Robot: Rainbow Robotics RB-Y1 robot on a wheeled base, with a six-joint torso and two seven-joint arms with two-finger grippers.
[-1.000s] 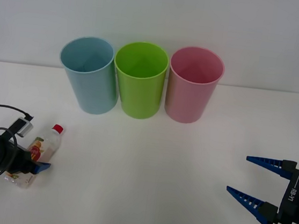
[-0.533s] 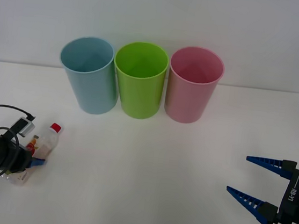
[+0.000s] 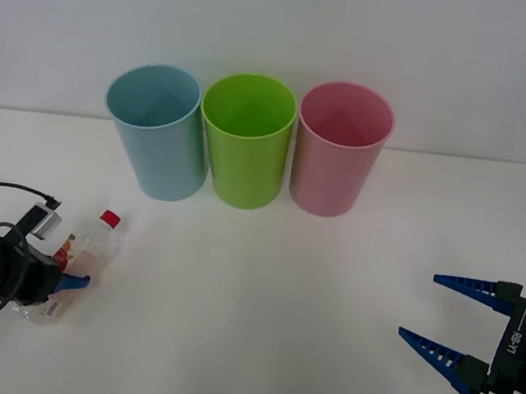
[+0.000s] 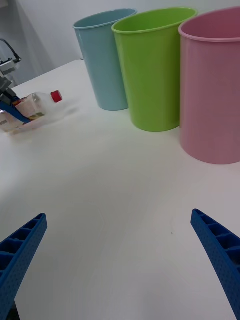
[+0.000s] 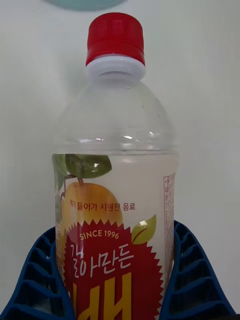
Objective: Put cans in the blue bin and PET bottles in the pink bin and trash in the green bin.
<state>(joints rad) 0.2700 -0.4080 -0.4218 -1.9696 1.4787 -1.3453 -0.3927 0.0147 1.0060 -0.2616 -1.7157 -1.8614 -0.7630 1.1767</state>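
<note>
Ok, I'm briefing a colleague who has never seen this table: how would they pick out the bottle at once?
Start from the row of three tall bins at the back of the white table and look ahead of the blue bin, toward the table's left edge. The PET bottle lies there, clamped by the left gripper. It is the one small clear thing, with a red cap and fruit label.

bright, even light; soft faint shadows on the white table (image 3: 263, 283)

Looks like a lab/test setup: bare white table (image 3: 262, 292), plain white wall (image 3: 283, 19) behind, nothing domestic about it.
</note>
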